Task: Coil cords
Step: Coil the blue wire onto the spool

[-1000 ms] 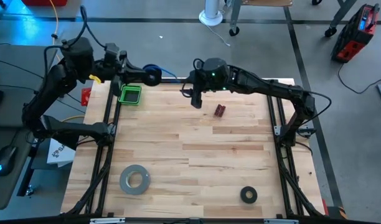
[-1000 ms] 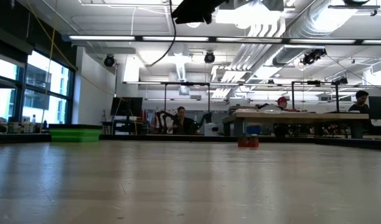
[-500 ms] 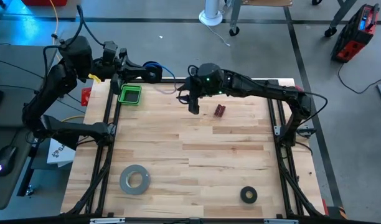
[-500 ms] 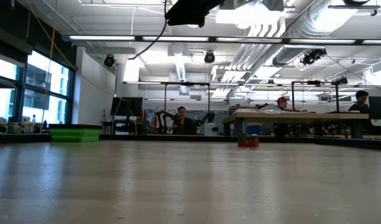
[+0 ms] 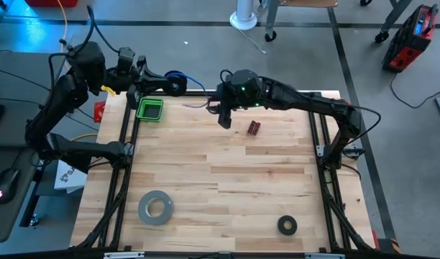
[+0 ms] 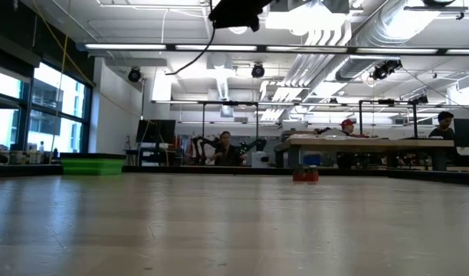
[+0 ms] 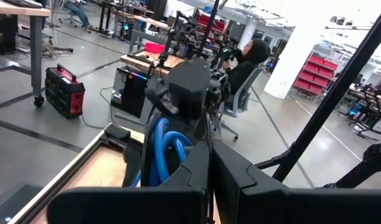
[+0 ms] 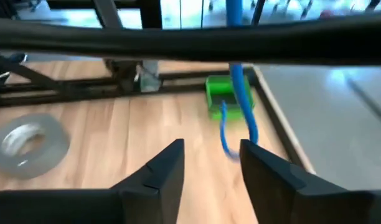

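Grey tape roll [image 5: 155, 207]: near edge of the desk [image 5: 227, 180], left side; black ring [image 5: 287, 225] near edge, right side.
Red item [image 5: 254, 128]: far part of desk, just right of my R claw.
My R claw [image 5: 224, 119]: above desk's far edge, mid; fingers [image 8: 162, 171] apart, gripping nothing; blue cord [image 8: 237, 99] hangs just ahead of them.
Green tray [image 5: 149, 109]: far-left corner.
My L claw [image 5: 178, 88]: past far-left corner, off the desk; closed on spool w/ blue cord [image 7: 165, 152] coiled on it.

A green tray [image 6: 92, 164] and small red object [image 6: 306, 175] sit far across the table [image 6: 234, 230].
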Robot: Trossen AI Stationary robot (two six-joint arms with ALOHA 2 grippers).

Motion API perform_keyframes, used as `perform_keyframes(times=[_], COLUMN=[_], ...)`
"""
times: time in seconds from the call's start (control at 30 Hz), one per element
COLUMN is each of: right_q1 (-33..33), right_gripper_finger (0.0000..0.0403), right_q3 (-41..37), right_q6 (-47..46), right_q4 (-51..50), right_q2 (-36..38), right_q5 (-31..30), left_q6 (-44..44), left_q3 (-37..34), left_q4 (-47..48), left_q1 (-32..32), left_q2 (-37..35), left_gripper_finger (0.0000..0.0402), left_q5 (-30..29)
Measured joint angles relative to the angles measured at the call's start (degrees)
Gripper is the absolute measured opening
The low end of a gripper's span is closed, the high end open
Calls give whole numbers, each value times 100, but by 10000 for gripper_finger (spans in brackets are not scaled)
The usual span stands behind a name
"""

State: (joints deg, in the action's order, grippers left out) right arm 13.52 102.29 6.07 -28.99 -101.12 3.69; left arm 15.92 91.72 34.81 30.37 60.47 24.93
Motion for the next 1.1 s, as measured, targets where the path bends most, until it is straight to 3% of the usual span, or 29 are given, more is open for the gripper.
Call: perform_keyframes(times=[0.13, 0.37, 0.8, 1.1], right_q1=[-108, -98, -2, -2], right_gripper_finger=[179, 194, 170, 104], right_q3=[284, 414, 414, 413], right_q6=[130, 657, 987, 1051], right_q4=[-801, -593, -268, -177], right_q2=[7, -5, -133, -136], right_q5=[-45, -555, -693, -702], left_q6=[0, 175, 348, 350], left_q3=[0, 0, 0, 0], left_q4=[4, -71, -286, -304], left_q1=[0, 0, -2, -2], left_q2=[0, 2, 7, 7], left_gripper_finger=[0, 0, 0, 0], left_q5=[1, 2, 26, 24])
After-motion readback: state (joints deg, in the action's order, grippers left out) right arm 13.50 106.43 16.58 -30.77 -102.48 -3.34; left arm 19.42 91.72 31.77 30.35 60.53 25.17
